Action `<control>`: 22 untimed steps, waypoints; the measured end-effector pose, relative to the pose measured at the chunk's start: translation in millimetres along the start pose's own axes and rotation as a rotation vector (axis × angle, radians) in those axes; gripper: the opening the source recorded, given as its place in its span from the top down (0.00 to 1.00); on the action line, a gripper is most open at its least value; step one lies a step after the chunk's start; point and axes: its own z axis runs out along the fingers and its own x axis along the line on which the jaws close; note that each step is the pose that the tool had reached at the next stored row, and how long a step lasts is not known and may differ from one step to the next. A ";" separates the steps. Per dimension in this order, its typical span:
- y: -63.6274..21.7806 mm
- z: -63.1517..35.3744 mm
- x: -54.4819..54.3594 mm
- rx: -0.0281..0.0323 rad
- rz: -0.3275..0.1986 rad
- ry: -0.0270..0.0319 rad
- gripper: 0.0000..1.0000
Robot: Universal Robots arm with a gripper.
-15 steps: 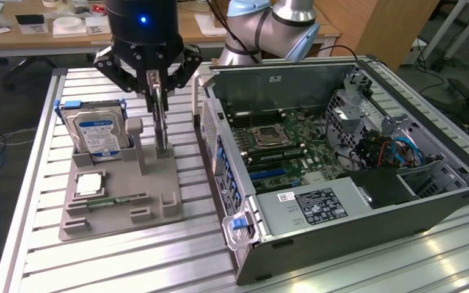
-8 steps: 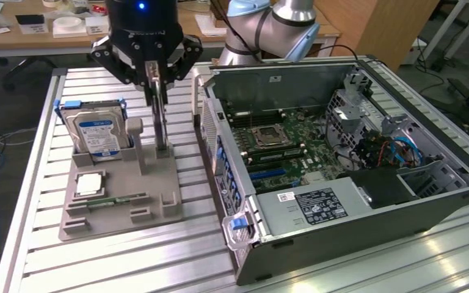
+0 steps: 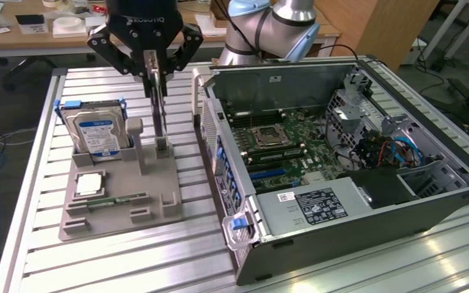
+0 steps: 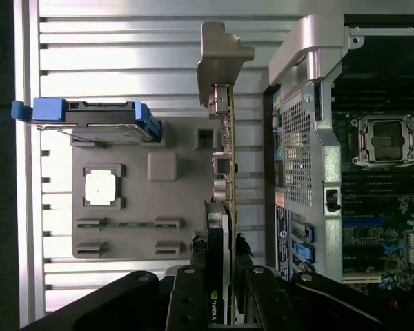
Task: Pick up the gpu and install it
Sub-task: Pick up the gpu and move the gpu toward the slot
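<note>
Here the claw [image 3: 157,79] clamps the upright gpu [image 3: 160,119] beside the hard drive [image 3: 96,131] standing in the grey holder [image 3: 163,186].

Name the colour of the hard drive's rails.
Blue rails; the wrist view shows them best.

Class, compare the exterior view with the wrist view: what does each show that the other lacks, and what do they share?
Exterior view adds: the robot arm's joints, a cluttered desk and the labelled power supply. Wrist view adds: the metal end bracket of the gpu, seen from above. Shared: the claw shut on the gpu, the hard drive, the grey holder and the open computer case.
</note>
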 end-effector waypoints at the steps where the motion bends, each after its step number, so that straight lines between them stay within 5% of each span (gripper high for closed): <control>1: 0.1 -1.2 0.0 -0.0001 0.000 -0.0001 0.74; 13: 0.3 -3.6 -1.0 0.0002 0.000 0.0003 0.74; 22: 1.0 -3.0 -15.1 -0.0001 0.000 0.0000 0.74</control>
